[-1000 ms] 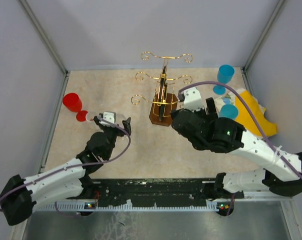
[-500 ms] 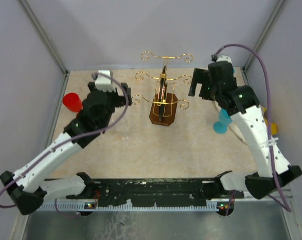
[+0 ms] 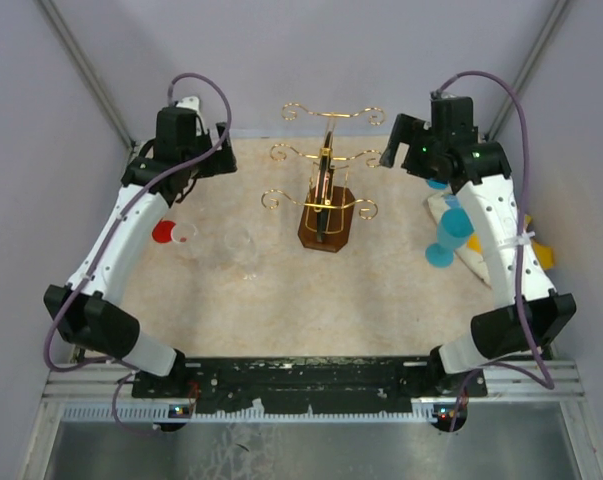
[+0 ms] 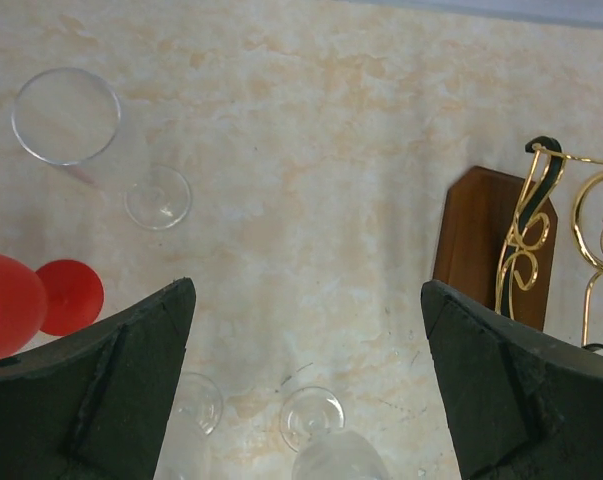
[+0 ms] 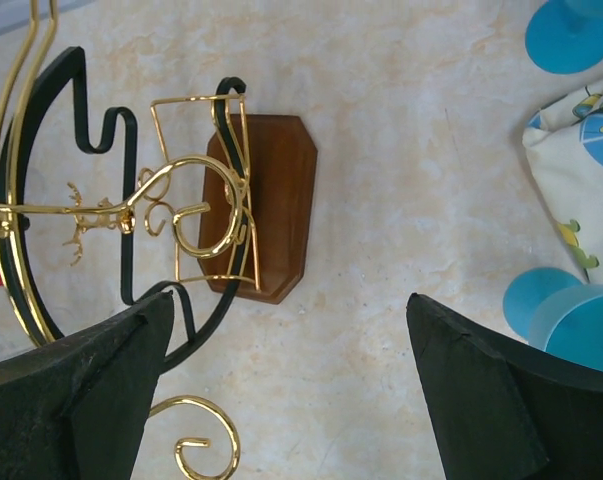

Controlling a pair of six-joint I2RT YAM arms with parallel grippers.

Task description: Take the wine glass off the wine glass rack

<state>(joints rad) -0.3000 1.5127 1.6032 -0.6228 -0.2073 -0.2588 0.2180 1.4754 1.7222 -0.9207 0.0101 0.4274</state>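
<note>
Wine glass rack (image 3: 325,222) stands upright, clear wine glass (image 3: 243,250) nearby.

Wine glass rack (image 3: 324,195) stands mid-table (image 3: 281,300), toward the far wall. Left of it, apart from its base, is a group of wine glasses (image 3: 243,250), likely three but hard to count from above. One glass (image 4: 81,130) stands upright behind the others. Farther left, near the table edge, lies a lone stemmed cup (image 3: 166,232). Right of the rack, the near cup (image 3: 447,240) is just beside a cloth (image 3: 496,235) at the right edge. The far cup (image 5: 571,30) is behind it.
</note>
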